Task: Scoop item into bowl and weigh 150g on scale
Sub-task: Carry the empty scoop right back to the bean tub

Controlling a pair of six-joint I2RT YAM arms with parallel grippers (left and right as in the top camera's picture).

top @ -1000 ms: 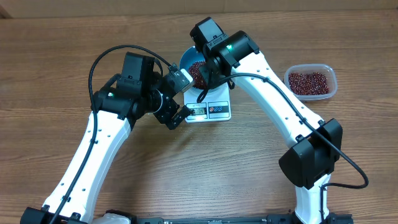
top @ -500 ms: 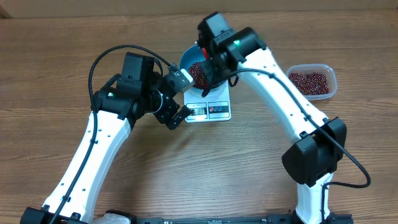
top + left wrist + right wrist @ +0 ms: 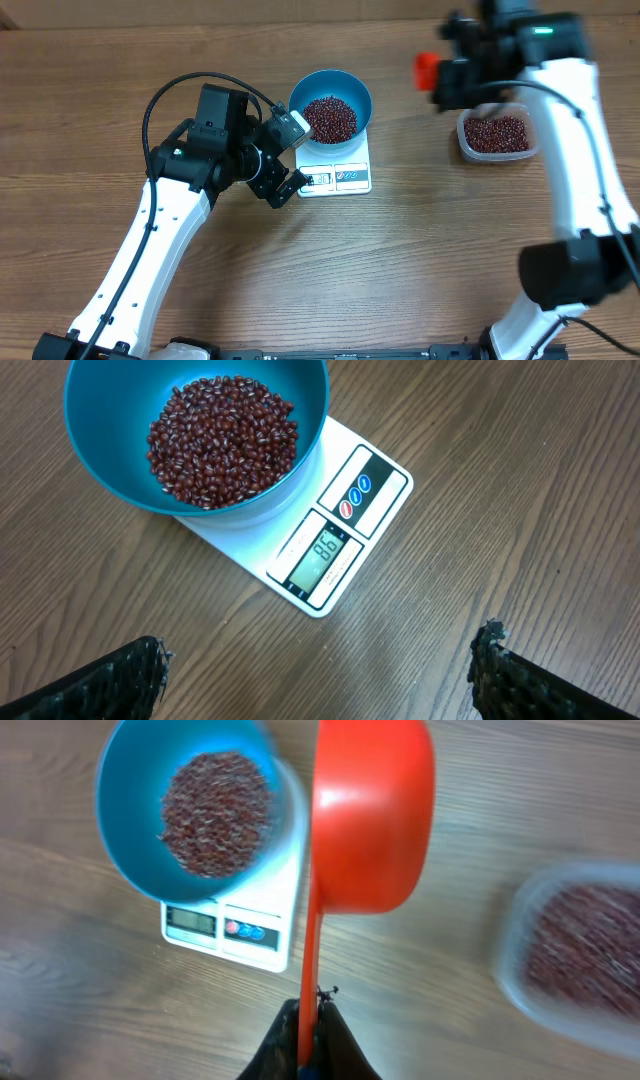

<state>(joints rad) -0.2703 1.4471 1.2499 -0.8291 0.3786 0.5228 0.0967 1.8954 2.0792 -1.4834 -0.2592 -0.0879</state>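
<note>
Overhead first: the blue bowl (image 3: 331, 82) sits on the white scale (image 3: 340, 178) top middle of the frame, with a heap of red-brown beans (image 3: 330, 118) inside. The left gripper (image 3: 293, 157) hangs just left of the scale, spread wide and empty. The right gripper (image 3: 446, 76) is in the upper right above the clear tub (image 3: 500, 156) of beans, clamped on a red scoop (image 3: 427, 70). In the left wrist view the display (image 3: 325, 547) looks like 86, so I'd say well short of target. The right wrist view is blurry, with the scoop handle pinched at the bottom edge. Can't tell if the scoop's loaded. I'd dip a decent scoopful, pour over the bowl's middle, then trickle near the end.
</note>
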